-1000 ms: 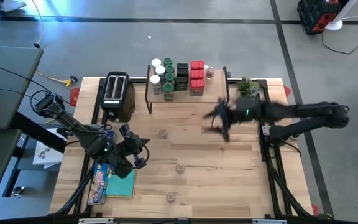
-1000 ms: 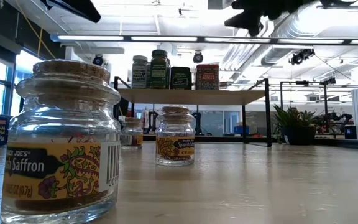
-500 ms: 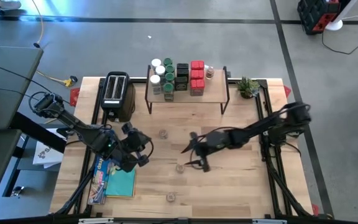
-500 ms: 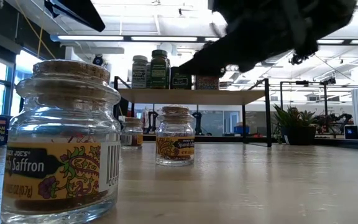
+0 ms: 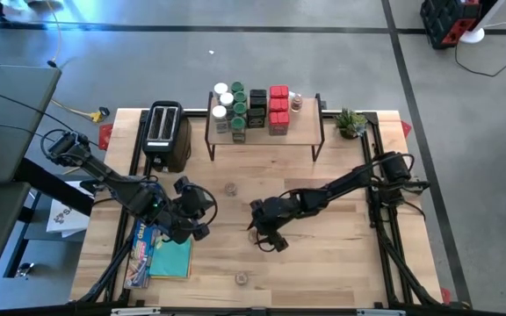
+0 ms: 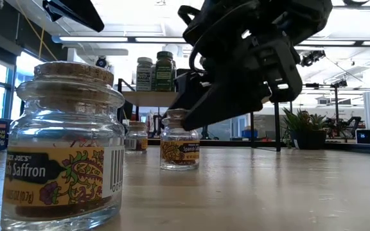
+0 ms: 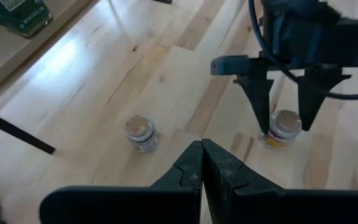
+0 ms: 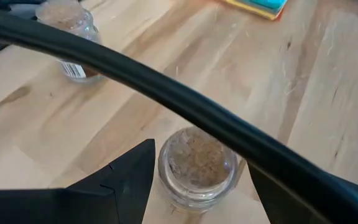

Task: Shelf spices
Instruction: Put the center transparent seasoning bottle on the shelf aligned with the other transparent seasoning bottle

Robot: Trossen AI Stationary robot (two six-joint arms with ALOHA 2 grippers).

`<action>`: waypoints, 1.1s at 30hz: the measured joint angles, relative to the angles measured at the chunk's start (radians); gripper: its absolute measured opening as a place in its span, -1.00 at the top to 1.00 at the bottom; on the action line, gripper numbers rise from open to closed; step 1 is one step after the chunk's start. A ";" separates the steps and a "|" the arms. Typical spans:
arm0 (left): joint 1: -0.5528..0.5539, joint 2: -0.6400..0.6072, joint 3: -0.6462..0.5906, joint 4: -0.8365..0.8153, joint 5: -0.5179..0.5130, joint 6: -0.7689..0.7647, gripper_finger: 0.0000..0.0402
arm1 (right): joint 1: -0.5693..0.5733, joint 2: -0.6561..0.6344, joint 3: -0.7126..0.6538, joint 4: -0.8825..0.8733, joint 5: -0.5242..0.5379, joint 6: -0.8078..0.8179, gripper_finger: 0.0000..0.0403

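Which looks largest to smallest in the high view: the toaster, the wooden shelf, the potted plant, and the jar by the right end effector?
1. shelf
2. toaster
3. potted plant
4. jar, partly hidden by the open right end effector

All rest at roughly table level, so the overhead ranking is fair.

1. My overhead camera looks straight down on the whole table (image 5: 323,263), far off
2. My low camera sits at tabletop level, facing across to the shelf (image 6: 191,98); one cork-topped jar (image 6: 66,147) stands very close
3. My left wrist camera looks down past its closed fingers (image 7: 202,168)
4. My right wrist camera hangs right over the middle jar (image 8: 196,163), which all four views share
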 joint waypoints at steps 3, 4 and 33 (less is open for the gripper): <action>-0.008 0.000 0.000 0.001 -0.001 0.000 0.99 | 0.000 0.009 0.000 -0.001 0.001 0.000 -0.22; -0.011 0.000 0.000 0.001 -0.002 0.000 0.99 | 0.000 0.012 0.000 0.001 0.001 0.000 -0.22; -0.058 0.000 0.000 0.001 -0.069 0.000 0.99 | -0.392 -0.812 0.000 -0.696 0.589 0.262 0.21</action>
